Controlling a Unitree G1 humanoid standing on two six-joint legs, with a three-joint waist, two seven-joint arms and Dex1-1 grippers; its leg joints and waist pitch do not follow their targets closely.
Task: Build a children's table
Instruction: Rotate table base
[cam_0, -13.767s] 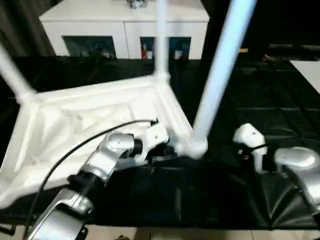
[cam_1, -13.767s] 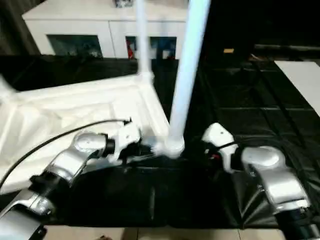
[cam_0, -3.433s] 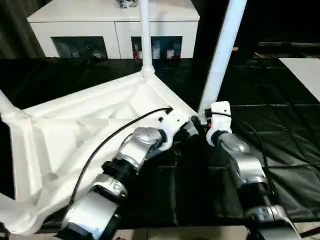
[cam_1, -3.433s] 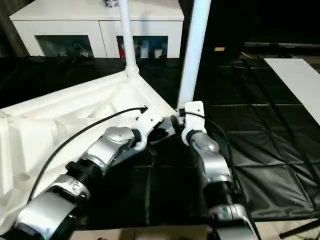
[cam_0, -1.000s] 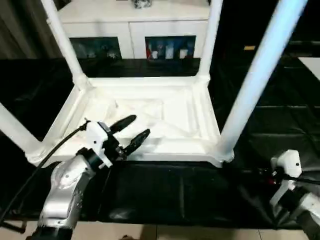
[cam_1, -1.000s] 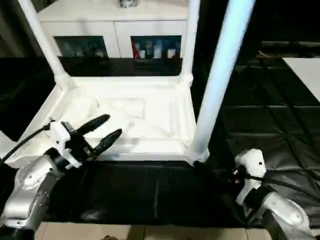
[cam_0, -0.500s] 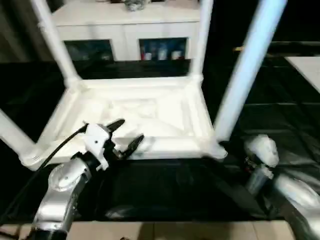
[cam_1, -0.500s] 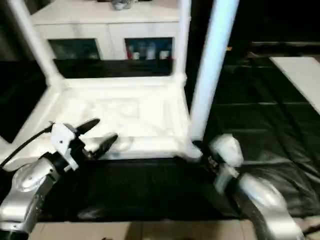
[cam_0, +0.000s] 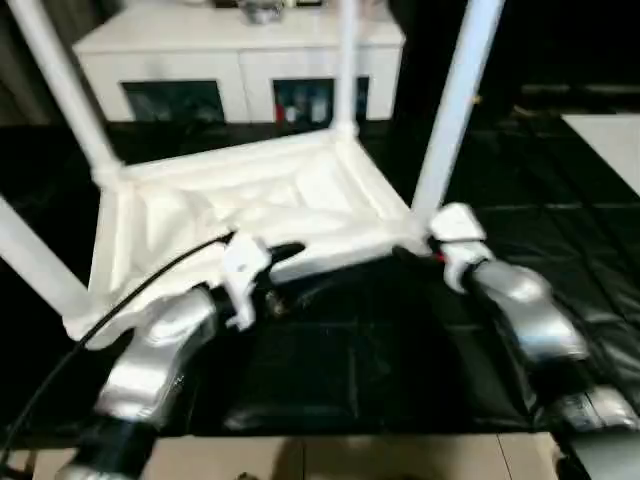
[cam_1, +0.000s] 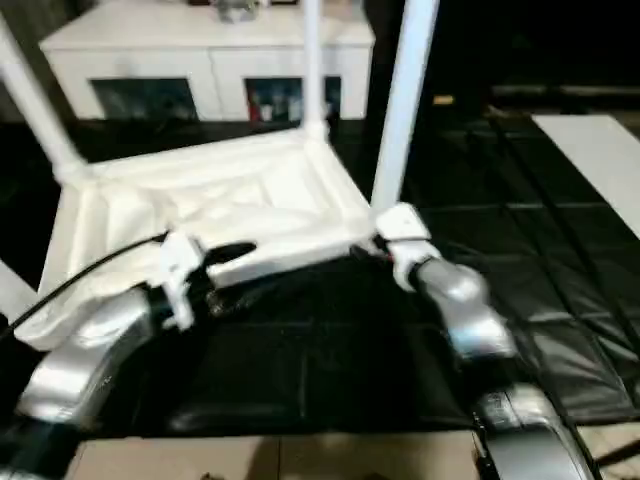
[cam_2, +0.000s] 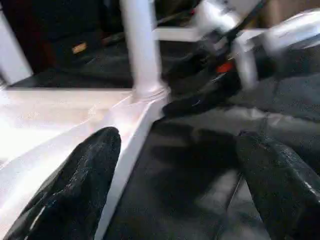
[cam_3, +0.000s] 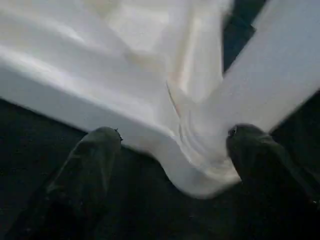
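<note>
The children's table lies upside down on the black mat, its ribbed underside (cam_0: 250, 205) facing up. Four white legs stand in its corner sockets; the near right leg (cam_0: 452, 110) rises beside my right wrist. My left gripper (cam_0: 282, 268) is open and straddles the front rim (cam_2: 127, 145), one finger (cam_2: 75, 190) over the tabletop and the other (cam_2: 275, 185) over the mat. My right gripper (cam_3: 175, 132) is open around the near right corner socket (cam_3: 200, 167), a finger (cam_3: 92, 165) on each side. Whether its fingers touch the socket cannot be told.
A white cabinet (cam_0: 240, 45) with dark glass fronts stands behind the mat. A flat white board (cam_0: 610, 140) lies at the far right. The black mat (cam_0: 340, 370) ends at a pale floor strip along the front edge (cam_0: 330, 455).
The table has turned, its near right corner swinging away from me. My right gripper has reached forward to that corner. My left gripper has moved up to the front rim.
</note>
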